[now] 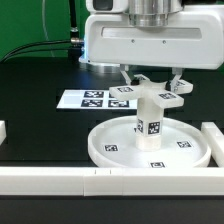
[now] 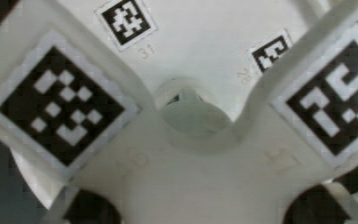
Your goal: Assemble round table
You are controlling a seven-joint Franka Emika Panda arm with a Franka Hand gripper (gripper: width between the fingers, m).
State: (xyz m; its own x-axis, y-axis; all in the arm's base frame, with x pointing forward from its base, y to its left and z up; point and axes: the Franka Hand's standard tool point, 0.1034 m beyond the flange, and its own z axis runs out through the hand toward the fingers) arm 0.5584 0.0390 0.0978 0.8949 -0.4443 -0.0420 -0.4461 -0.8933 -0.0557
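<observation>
The large round disc (image 1: pixel 100 150) lies flat on the black table. The stubby post (image 1: pixel 150 125) stands upright in its middle. The small cross-shaped piece (image 1: pixel 160 98) sits on top of the post. My gripper (image 1: pixel 153 85) comes down from above, with a finger on each side of the cross-shaped piece, closed on it. In the wrist view the cross-shaped piece (image 2: pixel 194 160) fills the frame, with tagged arms and a solid centre. It spans the whole gap between my dark fingertips (image 2: pixel 91 205), and my gripper (image 2: pixel 202 208) is right over it.
The marker board (image 1: pixel 95 98) lies flat behind the disc. A long white bar (image 1: pixel 50 180) runs along the front edge. Another bar (image 1: pixel 212 140) stands at the exterior view's right, and a white piece (image 1: pixel 3 130) at its left edge.
</observation>
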